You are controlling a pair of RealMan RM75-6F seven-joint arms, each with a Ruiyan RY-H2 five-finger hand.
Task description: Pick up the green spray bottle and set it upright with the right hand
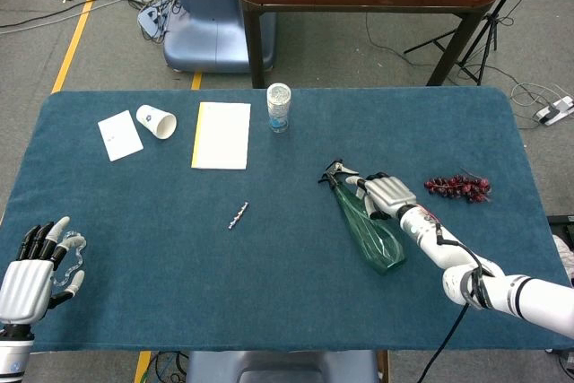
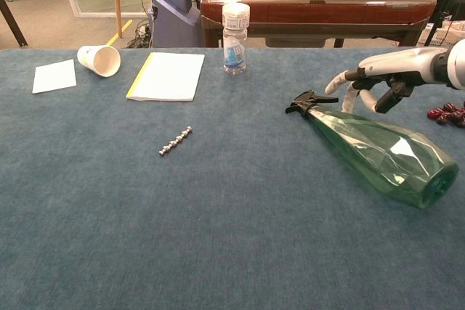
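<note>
- The left hand (image 1: 31, 275) waits at the near left edge of the table (image 1: 269, 311), fingers apart and holding nothing — out of the way, since the task belongs to the other arm.
- The green spray bottle (image 2: 381, 154) lies on its side right of centre, black trigger head toward the far left and base toward the near right.
- The right hand (image 2: 378, 78) hovers over the bottle's neck, fingers curled downward but not closed on it — probably placed there for a grasp near the narrow end; whether any finger touches, I cannot tell.
- Just beyond to the right lies a bunch of grapes (image 1: 459, 187).
- Farther off on the left are a bead chain (image 2: 175, 141), notepad (image 2: 168, 75), tipped paper cup (image 2: 99, 59) and upright small bottle (image 2: 235, 38), all well apart from the work.
</note>
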